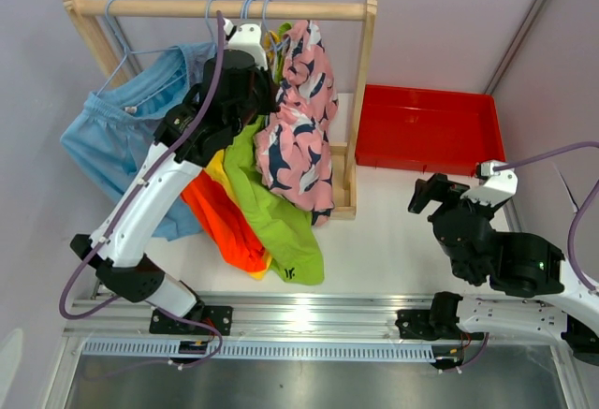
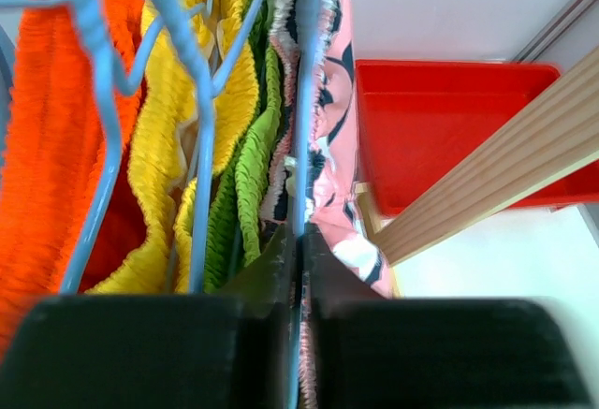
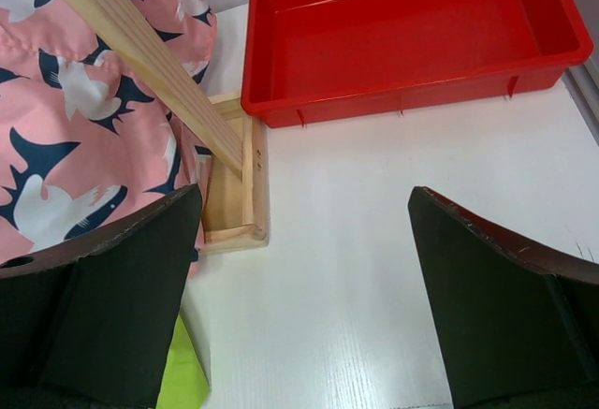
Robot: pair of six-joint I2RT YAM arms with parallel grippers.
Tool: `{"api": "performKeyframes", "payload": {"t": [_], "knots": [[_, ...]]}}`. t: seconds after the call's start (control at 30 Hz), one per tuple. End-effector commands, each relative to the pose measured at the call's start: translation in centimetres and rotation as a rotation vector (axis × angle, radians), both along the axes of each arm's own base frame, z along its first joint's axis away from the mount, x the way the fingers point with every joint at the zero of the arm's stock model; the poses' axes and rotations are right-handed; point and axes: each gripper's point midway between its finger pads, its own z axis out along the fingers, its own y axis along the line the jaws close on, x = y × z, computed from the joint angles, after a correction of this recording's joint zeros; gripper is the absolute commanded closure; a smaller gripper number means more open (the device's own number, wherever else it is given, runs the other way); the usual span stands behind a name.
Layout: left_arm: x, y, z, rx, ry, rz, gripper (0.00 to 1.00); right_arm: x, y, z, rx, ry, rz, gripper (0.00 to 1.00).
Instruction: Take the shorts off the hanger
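White tabletop [image 1: 393,241] is spreading out from the near edge, where both arms are bolted. On the right, the right gripper [image 3: 301,212] is hovering over bare table with its jaws spread wide and nothing between them. It is held high, well to the right of the wooden rack [image 1: 225,7].

On the left, the other arm is reaching up and away into the hanging clothes. The left gripper [image 2: 299,236] is pinching nearly closed around a blue wire hanger [image 2: 306,100]. This hanger is carrying the pink shark-print shorts [image 1: 299,119]; whether fabric is also being pinched, I cannot tell.

Beside them, the lime green shorts [image 1: 276,212], yellow shorts [image 2: 164,128] and orange-red shorts [image 1: 220,217] are hanging bunched together. All are dangling from the rack's top rail. The light blue shorts [image 1: 117,138] are hanging apart at the rail's left end.

Farther right, a red bin [image 1: 430,128] is sitting on the table, near the wall.
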Motion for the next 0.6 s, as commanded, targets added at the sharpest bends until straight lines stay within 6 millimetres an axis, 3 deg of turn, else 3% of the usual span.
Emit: {"api": "performKeyframes", "payload": {"t": [0.0, 0.13, 0.17, 0.2, 0.23, 0.3, 0.33, 0.43, 0.5, 0.53, 0.57], "knots": [[0.6, 0.0, -0.1, -0.01, -0.002, 0.012, 0.99, 0.1, -0.5, 0.3, 0.037, -0.017, -0.034, 0.01], [0.3, -0.1, 1.1, 0.003, -0.006, 0.004, 1.0, 0.1, -0.6, 0.3, 0.035, -0.019, -0.038, 0.01], [-0.1, 0.2, 3.1, -0.003, -0.046, -0.002, 1.0, 0.1, -0.6, 0.3, 0.035, -0.019, -0.038, 0.0], [0.1, -0.1, 3.2, 0.011, -0.042, -0.009, 1.0, 0.1, -0.7, 0.3, 0.033, -0.018, -0.039, 0.0], [-1.2, 0.5, 7.0, -0.029, -0.105, -0.016, 1.0, 0.1, -0.7, 0.4, 0.036, -0.02, -0.039, 0.0], [-1.6, 0.3, 7.7, 0.004, -0.114, -0.04, 1.0, 0.2, -0.6, 0.5, 0.039, -0.023, -0.038, 0.01], [-2.8, 1.0, 11.0, -0.046, -0.186, -0.048, 1.0, 0.2, -0.6, 0.6, 0.041, -0.026, -0.038, 0.0], [-4.4, 1.8, 13.3, -0.074, -0.251, -0.077, 1.0, 0.3, -0.2, 0.5, 0.038, -0.028, -0.033, 0.0], [-4.8, 1.4, 13.0, -0.068, -0.257, -0.114, 1.0, 0.4, 0.0, 0.5, 0.031, -0.028, -0.029, 0.01], [-6.1, 2.2, 14.0, -0.086, -0.283, -0.132, 1.0, 0.4, 0.1, 0.5, 0.029, -0.029, -0.027, 0.0], [-6.4, 2.0, 13.4, -0.08, -0.271, -0.156, 1.0, 0.5, 0.2, 0.6, 0.025, -0.029, -0.026, 0.01]]}}
